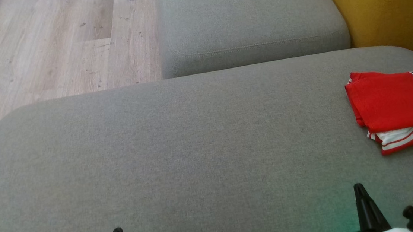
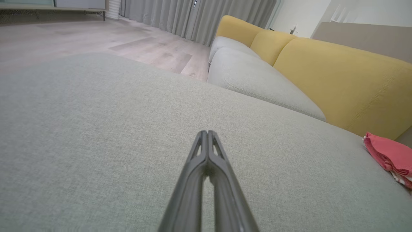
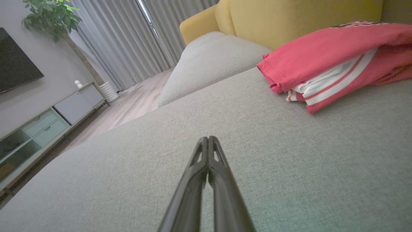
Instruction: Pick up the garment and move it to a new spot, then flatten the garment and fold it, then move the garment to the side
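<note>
Red shirt point(image 1: 392, 103) lies folded at the right edge of the sofa seat point(image 1: 194, 150); the move-aside step looks done. The left hand point(image 1: 117, 231) and right hand point(image 1: 358, 188) are both pressed together, empty. Next: probably just back off.

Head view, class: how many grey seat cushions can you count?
2. The large cushion spans the foreground, the folded red garment at its right edge; the smaller cushion lies beyond, beside the yellow backrest. Others may lie out of frame.
</note>
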You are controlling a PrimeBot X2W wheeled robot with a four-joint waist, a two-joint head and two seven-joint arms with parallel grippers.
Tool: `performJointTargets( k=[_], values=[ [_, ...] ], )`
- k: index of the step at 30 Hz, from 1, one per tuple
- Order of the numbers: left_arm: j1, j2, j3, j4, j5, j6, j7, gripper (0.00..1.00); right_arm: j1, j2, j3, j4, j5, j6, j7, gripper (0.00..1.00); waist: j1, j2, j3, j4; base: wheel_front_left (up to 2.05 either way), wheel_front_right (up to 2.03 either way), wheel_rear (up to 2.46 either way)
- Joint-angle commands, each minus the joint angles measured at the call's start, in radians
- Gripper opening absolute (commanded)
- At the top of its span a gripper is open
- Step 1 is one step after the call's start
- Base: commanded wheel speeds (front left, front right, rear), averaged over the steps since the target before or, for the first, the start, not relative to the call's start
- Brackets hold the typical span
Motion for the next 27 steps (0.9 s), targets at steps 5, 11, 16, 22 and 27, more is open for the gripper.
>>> performJointTargets(
  k=[5,11,16,22,27],
  values=[
    [-0.071,0.012,0.032,-0.016,-0.084,-0.018,0.016,0.0,-0.062,-0.016,-0.009,-0.03,0.087,0.0,0.017,0.0,-0.0001,-0.0001,0.006,0.0,0.0,0.0,0.0],
    [-0.095,0.015,0.049,-0.007,-0.17,-0.033,0.034,0.0,-0.081,-0.018,-0.016,-0.029,0.174,0.0,0.035,0.0,-0.0001,-0.0001,0.014,-0.001,0.0,0.0,0.0],
    [-0.108,0.016,0.059,-0.002,-0.218,-0.042,0.044,0.0,-0.093,-0.019,-0.02,-0.028,0.223,0.0,0.046,0.0,-0.0001,-0.0001,0.019,-0.001,0.0,0.0,0.0],
    [-0.128,0.017,0.074,0.006,-0.291,-0.054,0.059,0.0,-0.109,-0.02,-0.026,-0.027,0.296,0.0,0.062,0.0,-0.0001,-0.0001,0.026,-0.002,0.0,0.0,0.0],
    [-0.145,0.018,0.087,0.013,-0.351,-0.065,0.073,0.0,-0.124,-0.021,-0.032,-0.026,0.358,0.0,0.075,0.0,-0.0001,-0.0001,0.031,-0.002,0.0,0.0,0.0]
  ],
)
